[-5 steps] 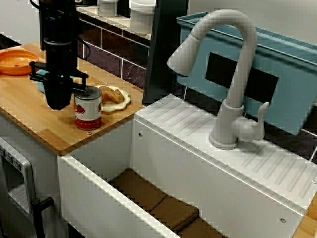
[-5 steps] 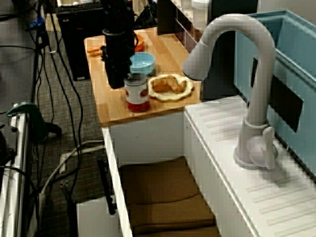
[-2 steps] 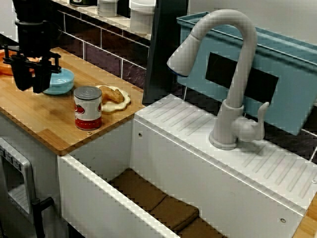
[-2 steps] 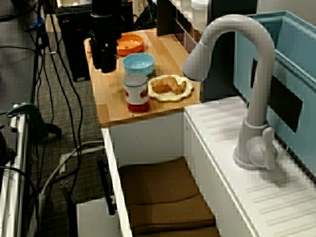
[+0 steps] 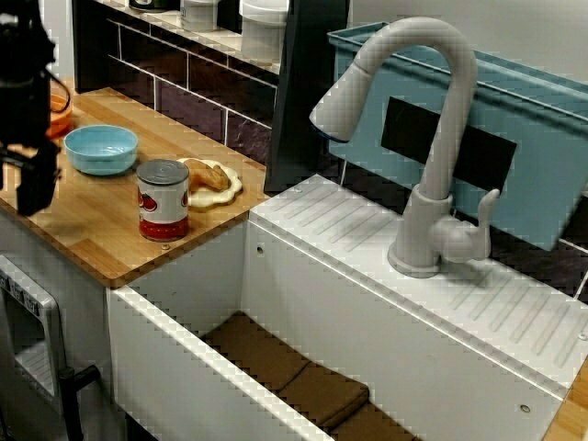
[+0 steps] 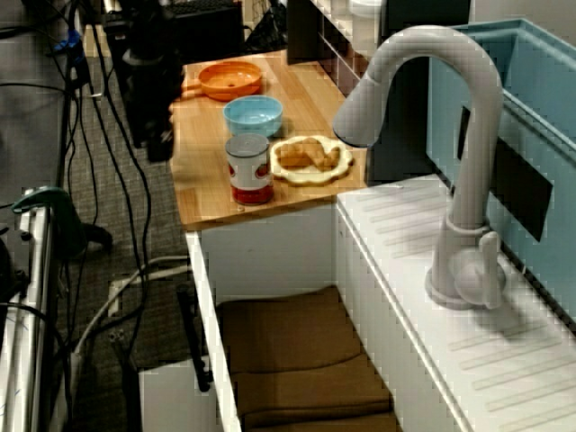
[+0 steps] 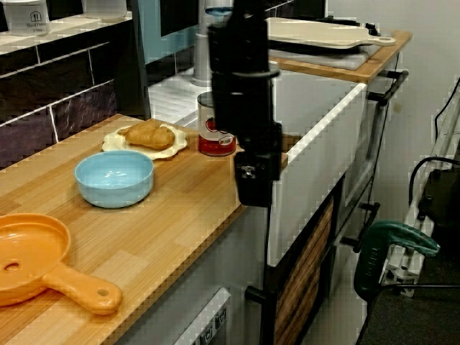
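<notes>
We count one blue bowl [image 5: 101, 149], one can [image 5: 163, 199], one pastry plate [image 5: 237, 186] and one orange pan [image 6: 229, 79]. Seen from the side, the gripper [image 5: 35, 188] hangs with that bowl at its 2 o'clock, apart. Nothing visible in its grip, and the jaws are open.

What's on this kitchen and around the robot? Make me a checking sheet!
Surface: wooden counter beside a white sink.
Job's things: blue bowl, orange pan and tin can stand on the counter, none touched.
Clutter: plate of pastry beside the can.
Pincer: at the counter's front edge, nothing seen in it; open.
Cables: on the floor beside the counter.
Surroundings: white faucet, brown mats in the sink, dark tiled wall.
</notes>
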Tool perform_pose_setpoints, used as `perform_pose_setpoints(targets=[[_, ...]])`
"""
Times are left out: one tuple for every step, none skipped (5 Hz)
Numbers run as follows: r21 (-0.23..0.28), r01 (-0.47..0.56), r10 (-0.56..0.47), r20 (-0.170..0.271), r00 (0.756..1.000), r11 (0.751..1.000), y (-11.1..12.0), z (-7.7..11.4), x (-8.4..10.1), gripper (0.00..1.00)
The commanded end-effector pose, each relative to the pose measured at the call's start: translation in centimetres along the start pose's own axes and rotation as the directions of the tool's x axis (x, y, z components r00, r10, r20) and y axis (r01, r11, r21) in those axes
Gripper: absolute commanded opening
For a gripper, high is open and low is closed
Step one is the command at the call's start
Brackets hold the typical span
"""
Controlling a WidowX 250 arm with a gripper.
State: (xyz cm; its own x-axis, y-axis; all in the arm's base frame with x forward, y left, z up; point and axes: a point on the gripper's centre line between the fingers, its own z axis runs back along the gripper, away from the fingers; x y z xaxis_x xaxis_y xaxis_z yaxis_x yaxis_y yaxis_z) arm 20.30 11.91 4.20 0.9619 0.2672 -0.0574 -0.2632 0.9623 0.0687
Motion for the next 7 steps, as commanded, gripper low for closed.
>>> perform_pose_setpoints(targets=[[0.083,0.154,-0.162,0.100,0.982,0.985,-3.7,-0.8,-2.3,1.00],[0.114,0.172,-0.185,0.117,0.976,0.978,-7.7,0.4,-1.9,1.00],[0.103,0.214,-0.224,0.091,0.970,0.971,-10.7,2.3,-0.8,1.00],[0.077,0.237,-0.244,0.098,0.965,0.969,-12.4,3.8,-0.1,1.00],[0.092,0.245,-0.256,0.148,0.955,0.965,-14.3,4.0,0.5,1.00],[0.089,0.257,-0.270,0.187,0.945,0.962,-16.5,3.4,1.6,1.00],[0.063,0.242,-0.250,0.229,0.941,0.968,-17.7,3.1,2.6,1.00]])
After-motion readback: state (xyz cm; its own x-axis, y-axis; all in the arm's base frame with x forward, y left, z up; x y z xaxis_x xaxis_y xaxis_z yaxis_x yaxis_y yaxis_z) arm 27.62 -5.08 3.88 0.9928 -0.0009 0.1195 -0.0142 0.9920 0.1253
